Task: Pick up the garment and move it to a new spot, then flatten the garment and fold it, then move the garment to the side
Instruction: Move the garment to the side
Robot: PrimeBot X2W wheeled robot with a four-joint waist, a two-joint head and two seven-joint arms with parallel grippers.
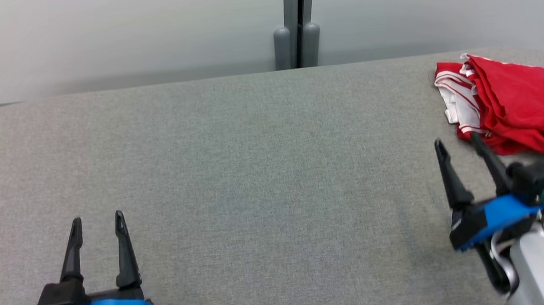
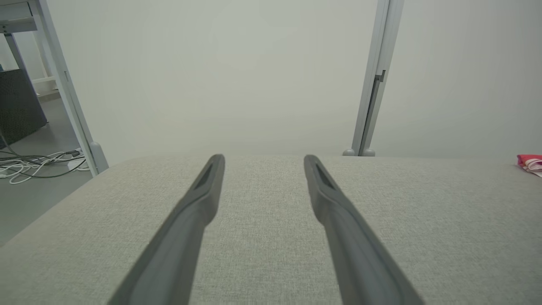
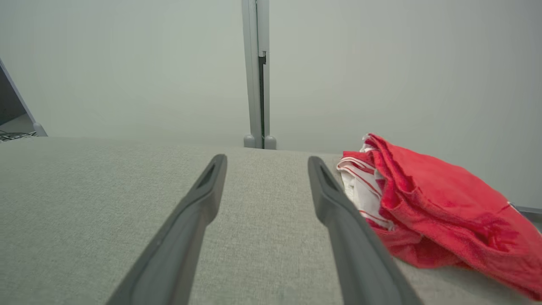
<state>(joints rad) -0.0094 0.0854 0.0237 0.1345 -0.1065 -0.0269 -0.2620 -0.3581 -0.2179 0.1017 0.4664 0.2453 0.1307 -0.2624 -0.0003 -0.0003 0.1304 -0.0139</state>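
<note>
A red garment [image 1: 517, 102] with white striped trim lies loosely folded at the far right of the grey table [image 1: 254, 173]. My right gripper [image 1: 458, 143] stands open just in front of it, one fingertip close to the cloth's near edge, nothing between the fingers. In the right wrist view the garment [image 3: 436, 207] lies just right of the open gripper [image 3: 266, 163]. My left gripper [image 1: 97, 222] is open at the lower left, far from the garment. A sliver of the garment [image 2: 531, 163] shows at the left wrist view's right edge, beyond the open left gripper [image 2: 263, 161].
A pale wall runs behind the table, with a grey post [image 1: 296, 31] at its middle. Off the table's left end the left wrist view shows a metal frame leg [image 2: 67, 93] and cables [image 2: 38, 163] on the floor.
</note>
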